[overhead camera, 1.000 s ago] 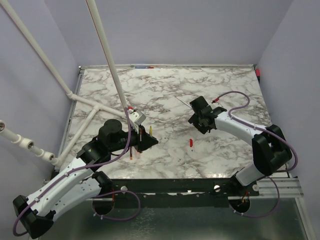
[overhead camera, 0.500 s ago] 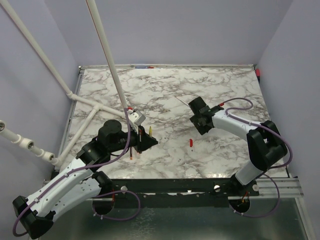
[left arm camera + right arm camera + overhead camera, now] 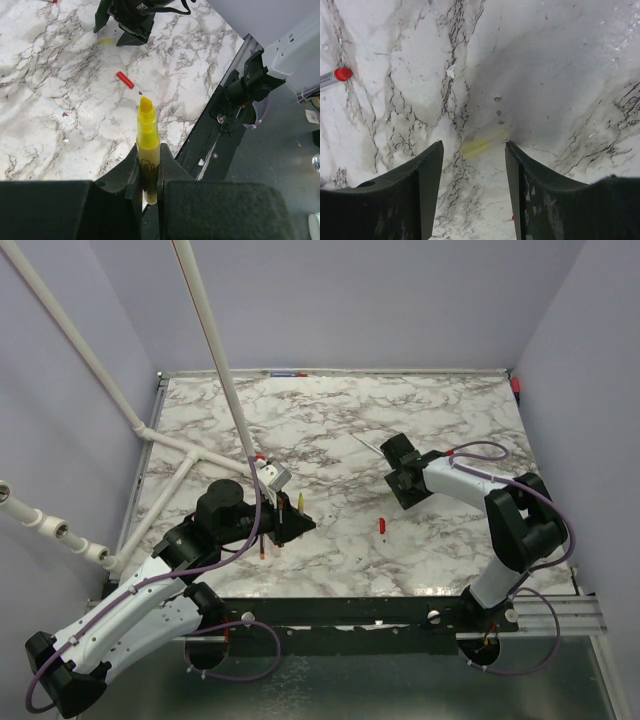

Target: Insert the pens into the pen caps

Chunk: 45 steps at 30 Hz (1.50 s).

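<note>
My left gripper point(image 3: 148, 159) is shut on a yellow pen point(image 3: 148, 134) whose bare tip points out ahead; in the top view the gripper point(image 3: 292, 517) holds the pen point(image 3: 301, 502) above the table's near left. My right gripper point(image 3: 474, 146) is open, fingers down over the table, with a pale yellow pen cap point(image 3: 479, 146) lying between its fingertips. In the top view the right gripper point(image 3: 402, 478) is at centre right. A red pen cap point(image 3: 381, 528) lies on the marble; it also shows in the left wrist view point(image 3: 125, 79). A whitish-grey pen point(image 3: 366, 444) with a red end point(image 3: 342, 74) lies behind the right gripper.
Two more thin orange-red pens point(image 3: 283, 508) point(image 3: 262, 550) show beside my left gripper. White pipes point(image 3: 215, 350) slant over the left of the marble table point(image 3: 330, 410). A black rail point(image 3: 340, 612) runs along the near edge.
My right arm has swung its elbow in and turned its gripper slightly over the same spot. The left arm and yellow pen have not moved.
</note>
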Each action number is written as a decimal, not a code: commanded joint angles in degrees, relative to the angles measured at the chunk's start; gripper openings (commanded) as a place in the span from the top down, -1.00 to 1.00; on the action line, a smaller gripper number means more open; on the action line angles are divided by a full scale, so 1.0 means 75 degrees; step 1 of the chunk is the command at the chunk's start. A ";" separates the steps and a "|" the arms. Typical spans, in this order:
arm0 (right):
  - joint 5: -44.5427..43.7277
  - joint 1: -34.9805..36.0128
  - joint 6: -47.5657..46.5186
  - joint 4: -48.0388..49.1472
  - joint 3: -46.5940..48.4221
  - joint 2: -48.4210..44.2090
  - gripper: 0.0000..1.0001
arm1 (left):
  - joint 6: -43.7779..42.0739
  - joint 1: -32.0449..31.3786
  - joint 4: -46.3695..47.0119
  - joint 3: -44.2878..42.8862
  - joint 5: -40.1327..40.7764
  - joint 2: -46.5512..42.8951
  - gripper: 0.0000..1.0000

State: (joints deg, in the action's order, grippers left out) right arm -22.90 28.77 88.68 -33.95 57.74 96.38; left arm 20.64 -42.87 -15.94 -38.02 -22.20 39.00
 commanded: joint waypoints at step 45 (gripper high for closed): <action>0.1174 -0.0159 -0.6245 0.2099 -0.1451 -0.1398 0.99 | -0.0126 0.0009 0.0005 0.0036 0.0001 0.0258 1.00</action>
State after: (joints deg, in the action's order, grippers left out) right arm -18.46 27.99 50.02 -20.64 48.88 91.22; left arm 20.47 -42.87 -15.97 -38.02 -22.02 40.91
